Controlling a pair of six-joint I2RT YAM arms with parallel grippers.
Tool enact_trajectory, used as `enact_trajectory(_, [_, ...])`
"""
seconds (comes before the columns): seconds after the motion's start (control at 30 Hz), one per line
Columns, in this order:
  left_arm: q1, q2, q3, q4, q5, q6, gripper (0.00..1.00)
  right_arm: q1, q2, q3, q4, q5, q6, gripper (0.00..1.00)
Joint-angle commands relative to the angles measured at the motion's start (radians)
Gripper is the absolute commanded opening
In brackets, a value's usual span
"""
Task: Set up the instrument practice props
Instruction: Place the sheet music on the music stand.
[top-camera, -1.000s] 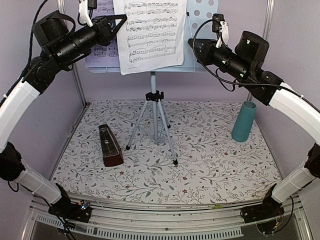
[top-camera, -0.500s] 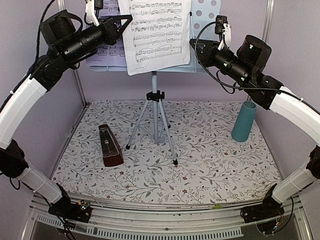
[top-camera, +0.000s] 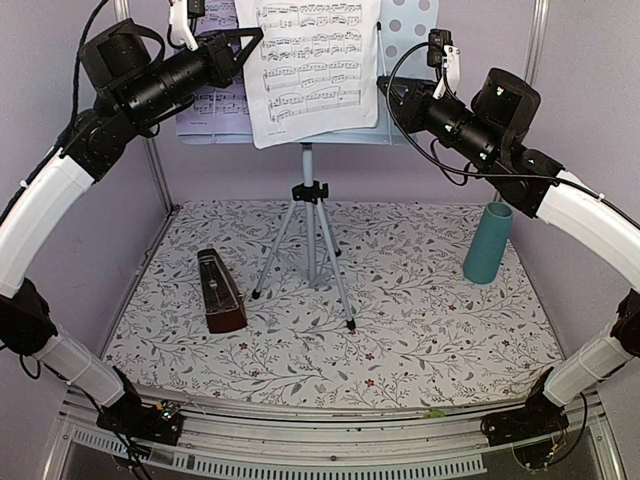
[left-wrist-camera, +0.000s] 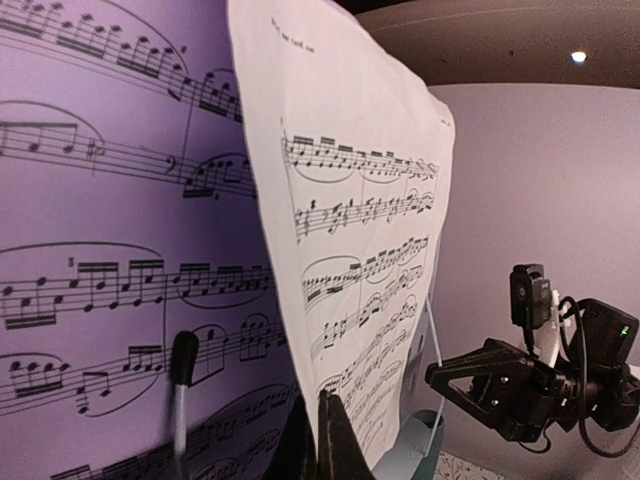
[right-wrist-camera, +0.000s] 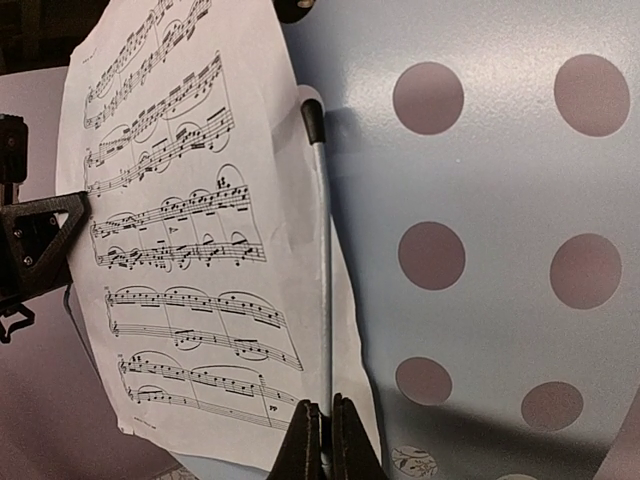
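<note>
- Up at the desk of the music stand (top-camera: 310, 190), both arms were raised, one at either side of a white page (top-camera: 315, 65).
- Left gripper (left-wrist-camera: 318, 440): closed, pinching the white page at its left edge. In the left wrist view the paper's edge ran straight down into the fingertips.
- Right gripper (right-wrist-camera: 322, 440): closed. The stand's silver retainer rod (right-wrist-camera: 324, 270), with its black tip up, ran down into the pinch between the fingers, so the grip looked to be on the rod. I couldn't tell whether the paper behind it was caught too.
- White page: hung in front of the pale-blue perforated desk, slightly skewed, with its bottom edge below the desk's ledge. Its right edge sat under the retainer rod.
- Lilac page (top-camera: 212, 100): lay on the left half of the desk, partly behind the white page and the left arm. A second black-tipped rod (left-wrist-camera: 180, 400) lay across it.
- Stand: upright, with its tripod legs spread on the floral mat (top-camera: 420, 310), about mid-table.
- Metronome (top-camera: 221, 293): upright on the mat, left of the tripod and nearer the arm bases, clear of the legs.
- Teal cup (top-camera: 487, 243): upright at the right side of the mat, well apart from the stand, with neither gripper near it.
</note>
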Motion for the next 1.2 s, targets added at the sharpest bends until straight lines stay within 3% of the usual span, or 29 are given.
enact_trajectory(0.0, [0.014, -0.014, -0.014, 0.022, -0.025, -0.012, 0.0, -0.003, 0.009, 0.032, 0.016, 0.02, -0.009, 0.0])
enact_trajectory(0.4, [0.013, -0.053, -0.088, 0.067, -0.054, -0.034, 0.0, -0.003, 0.007, 0.036, 0.026, 0.029, -0.004, 0.0])
enact_trajectory(1.17, [0.013, -0.035, -0.083, 0.104, -0.012, -0.078, 0.0, 0.01, 0.023, 0.057, 0.027, 0.038, -0.009, 0.0])
